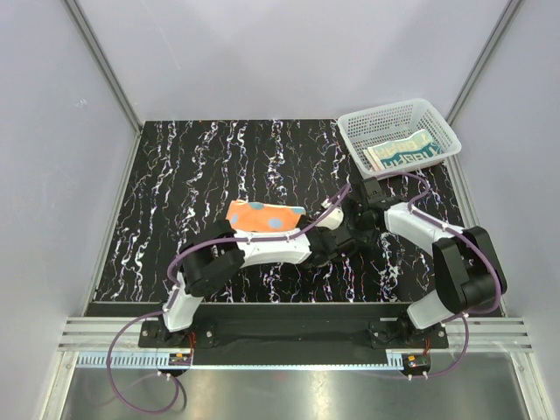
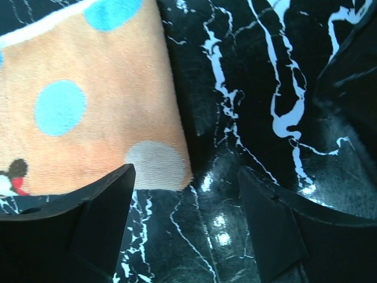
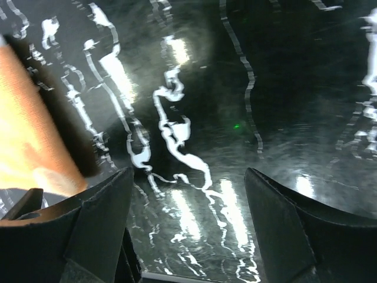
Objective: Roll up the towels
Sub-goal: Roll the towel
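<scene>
Poised at orange towel (image 1: 258,217) right end w/ left gripper (image 2: 187,177) & right gripper (image 3: 188,174) open, empty; next prob: pinch edge, begin roll.

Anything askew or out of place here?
Nothing spilled or damaged. White basket sits skewed at the far right corner, cream towel inside it; orange towel lies flat, slightly tilted, mid-table.

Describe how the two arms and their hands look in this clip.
The left arm and right arm have white link shells with black joints, each trailed by a purple cable. The left hand and right hand are matte black, with two broad wedge-shaped fingers.
</scene>
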`<state>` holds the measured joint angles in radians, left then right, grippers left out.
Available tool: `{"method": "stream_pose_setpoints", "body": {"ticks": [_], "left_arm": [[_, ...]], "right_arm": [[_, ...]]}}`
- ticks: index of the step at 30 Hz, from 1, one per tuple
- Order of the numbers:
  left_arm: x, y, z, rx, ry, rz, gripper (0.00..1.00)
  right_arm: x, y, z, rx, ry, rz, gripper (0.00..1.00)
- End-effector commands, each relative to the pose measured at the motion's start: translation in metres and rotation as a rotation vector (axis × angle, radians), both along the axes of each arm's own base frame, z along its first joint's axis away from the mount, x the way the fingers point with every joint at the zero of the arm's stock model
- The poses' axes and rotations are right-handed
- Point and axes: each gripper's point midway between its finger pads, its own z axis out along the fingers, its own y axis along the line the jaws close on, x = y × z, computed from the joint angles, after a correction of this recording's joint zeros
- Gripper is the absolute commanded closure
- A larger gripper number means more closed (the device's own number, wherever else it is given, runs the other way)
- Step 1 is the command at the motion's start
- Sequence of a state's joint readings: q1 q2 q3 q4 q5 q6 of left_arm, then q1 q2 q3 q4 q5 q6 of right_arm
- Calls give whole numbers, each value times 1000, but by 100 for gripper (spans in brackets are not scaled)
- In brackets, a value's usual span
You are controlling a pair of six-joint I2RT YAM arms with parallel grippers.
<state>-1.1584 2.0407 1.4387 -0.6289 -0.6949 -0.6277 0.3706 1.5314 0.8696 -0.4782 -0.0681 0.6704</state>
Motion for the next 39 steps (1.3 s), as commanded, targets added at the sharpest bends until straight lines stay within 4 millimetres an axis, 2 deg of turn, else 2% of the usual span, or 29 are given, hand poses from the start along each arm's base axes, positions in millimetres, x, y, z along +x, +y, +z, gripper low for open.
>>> {"method": "stream_pose_setpoints", "body": {"ticks": [1,4,10,14,17,18,20,22,24,26,29,30,33,34,36,39], "left_arm": [[8,4,-8,20,-10,41,26],[10,12,-21,58,-4,68,31],[16,38,-31,65,6,143,32],[18,41,-40,59,36,129,34],[18,38,-46,54,50,106,43],[18,37,-48,55,54,104,55],[15,38,-51,59,64,101,63],[14,40,-52,53,63,103,79],[14,39,-50,46,61,100,90],[13,35,-46,25,72,94,100],[7,25,-34,-48,103,82,100],[2,20,-24,-101,124,72,100],[-5,8,-8,-213,157,46,100],[-11,-2,5,-283,187,21,100],[-16,-10,13,-372,221,11,100],[-25,-28,36,-526,273,-38,100]], "right_arm": [[-13,-10,8,-30,11,21,16],[-13,-12,10,-32,12,22,16],[-13,-18,7,-39,25,6,16],[-12,-18,1,-44,46,3,16],[-10,-18,-2,-48,52,-3,16],[-10,-19,-3,-50,54,-5,16],[-10,-20,-1,-53,55,-9,16],[-10,-23,0,-62,54,-12,16],[-11,-28,2,-72,53,-18,16],[-11,-33,4,-87,51,-26,16],[-14,-47,9,-90,55,-54,16],[-14,-53,13,-80,47,-64,16],[-18,-58,21,-55,36,-73,16],[-19,-57,24,-38,35,-70,16],[-22,-57,29,-18,30,-68,16],[-27,-50,33,18,35,-46,16]]}}
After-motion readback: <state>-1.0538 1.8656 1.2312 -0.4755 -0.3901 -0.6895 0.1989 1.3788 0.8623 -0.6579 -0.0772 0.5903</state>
